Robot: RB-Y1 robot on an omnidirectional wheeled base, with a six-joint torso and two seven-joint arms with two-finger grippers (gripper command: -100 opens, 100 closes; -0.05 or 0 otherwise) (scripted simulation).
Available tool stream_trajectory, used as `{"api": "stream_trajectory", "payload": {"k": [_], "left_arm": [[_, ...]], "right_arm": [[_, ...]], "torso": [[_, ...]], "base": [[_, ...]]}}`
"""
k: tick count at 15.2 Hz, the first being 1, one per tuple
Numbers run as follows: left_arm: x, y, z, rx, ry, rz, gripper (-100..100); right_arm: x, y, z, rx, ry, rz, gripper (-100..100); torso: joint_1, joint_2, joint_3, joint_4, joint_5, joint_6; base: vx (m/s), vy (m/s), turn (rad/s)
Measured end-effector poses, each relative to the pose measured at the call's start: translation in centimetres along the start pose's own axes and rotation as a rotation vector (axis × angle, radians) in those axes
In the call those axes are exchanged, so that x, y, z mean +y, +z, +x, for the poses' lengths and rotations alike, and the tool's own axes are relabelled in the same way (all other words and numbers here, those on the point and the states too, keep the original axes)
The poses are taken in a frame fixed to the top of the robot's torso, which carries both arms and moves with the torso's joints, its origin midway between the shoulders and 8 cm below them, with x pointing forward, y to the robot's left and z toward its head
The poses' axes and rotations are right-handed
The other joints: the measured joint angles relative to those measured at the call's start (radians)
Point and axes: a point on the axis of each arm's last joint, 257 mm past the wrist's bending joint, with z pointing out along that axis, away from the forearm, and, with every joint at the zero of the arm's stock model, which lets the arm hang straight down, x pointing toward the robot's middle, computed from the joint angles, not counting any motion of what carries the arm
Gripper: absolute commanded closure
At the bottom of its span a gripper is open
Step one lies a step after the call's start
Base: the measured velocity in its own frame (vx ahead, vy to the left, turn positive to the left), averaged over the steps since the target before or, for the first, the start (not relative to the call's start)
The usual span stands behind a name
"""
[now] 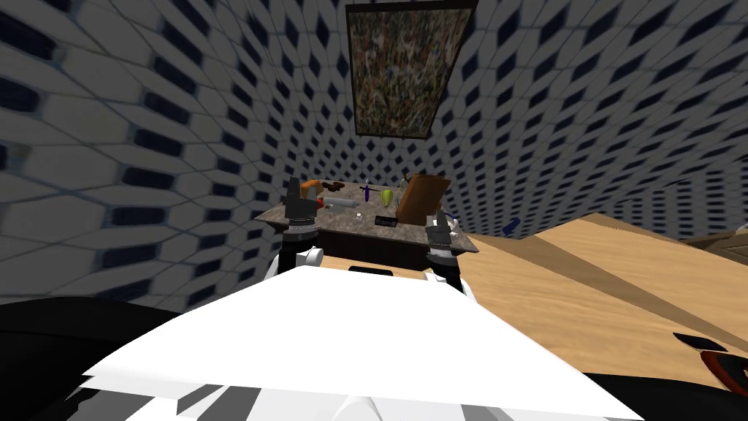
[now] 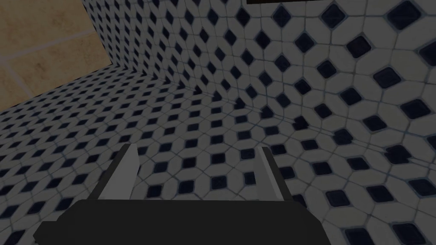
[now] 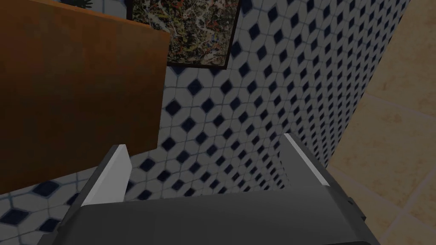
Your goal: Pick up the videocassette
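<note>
Brown board (image 1: 421, 197) on speckled table (image 1: 340, 219) — framed painting (image 1: 405, 69) on tiled wall (image 1: 182, 110)

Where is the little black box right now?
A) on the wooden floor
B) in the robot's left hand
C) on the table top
C: the small black videocassette lies on the speckled table, and the left gripper and right gripper both stand open with nothing between their fingers.

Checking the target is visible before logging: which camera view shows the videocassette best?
The head view: the videocassette lies as a small dark slab near the front edge of the table, beside the brown board. The left wrist view faces tiled wall; the right wrist view faces that board and wall.
</note>
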Motion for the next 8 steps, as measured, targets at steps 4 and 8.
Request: {"api": "stream_trajectory", "payload": {"k": [4,8], "left_arm": [[0.0,0.0,0.0,0.000,0.000,0.000,0],[0.0,0.0,0.0,0.000,0.000,0.000,0]], "right_arm": [[-1.6,-1.0,0.9,0.089,-0.056,0.034,-100],[-3.2,-2.1,1.5,0.172,-0.108,0.065,-100]], "torso": [[0.001,0.000,0.000,0.000,0.000,0.000],[0.000,0.000,0.000,0.000,0.000,0.000]], "base": [[-0.007,0.034,0.103],[-0.009,0.025,0.089]]}}
